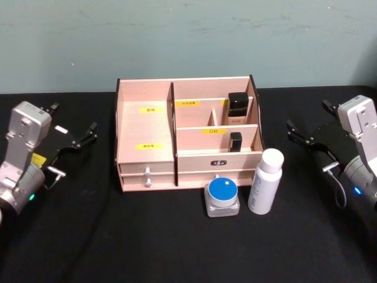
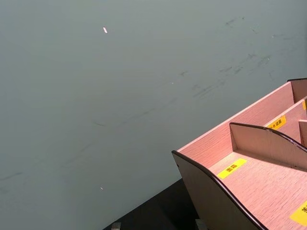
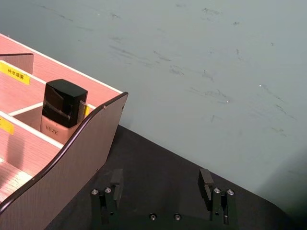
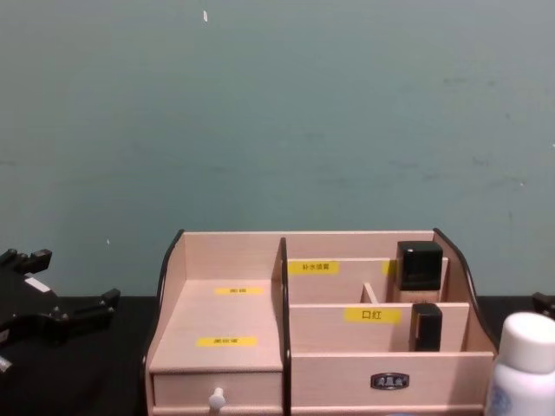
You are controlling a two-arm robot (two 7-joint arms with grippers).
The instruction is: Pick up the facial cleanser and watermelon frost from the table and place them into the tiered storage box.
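- Tall white plastic bottle (image 1: 265, 183), blue-lidded clear jar (image 1: 222, 197): upright on black table (image 1: 147, 236), before light-wood tiered storage box (image 1: 132, 127).
- Left gripper (image 4: 74, 282), right gripper (image 3: 160, 179): jaws wide, empty.
- Advised: right takes bottle mid-body, sparing jar.

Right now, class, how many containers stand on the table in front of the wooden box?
2. A blue-lidded jar sits before the tiered storage box's right half; a white bottle stands upright just right of the jar.
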